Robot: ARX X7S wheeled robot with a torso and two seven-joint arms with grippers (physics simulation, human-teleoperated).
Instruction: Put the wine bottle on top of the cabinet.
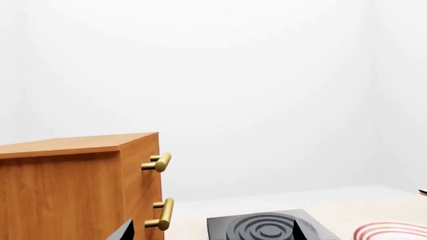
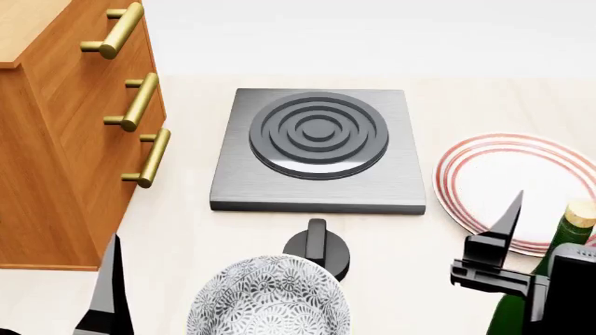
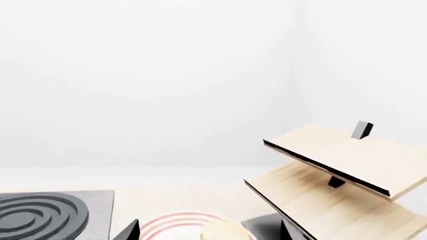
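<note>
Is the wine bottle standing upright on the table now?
Upright: in the head view the wine bottle rises straight, cork on top, beside the right hand.

grey hotplate [image 2: 319, 148], striped plate [image 2: 507, 187], patterned bowl [image 2: 268, 299], wooden rack [image 3: 340, 175].

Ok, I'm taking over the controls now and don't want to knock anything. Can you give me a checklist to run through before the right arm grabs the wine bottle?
1. Wine bottle upright near the right gripper: ok.
2. Right fingers closed on the bottle: not yet.
3. Cabinet top bare where visible: ok.
4. Plate right beside the bottle, may get bumped: not ok.
5. Burner and patterned bowl lie between bottle and cabinet: not ok, lift over them.
6. Left gripper free: ok.
</note>
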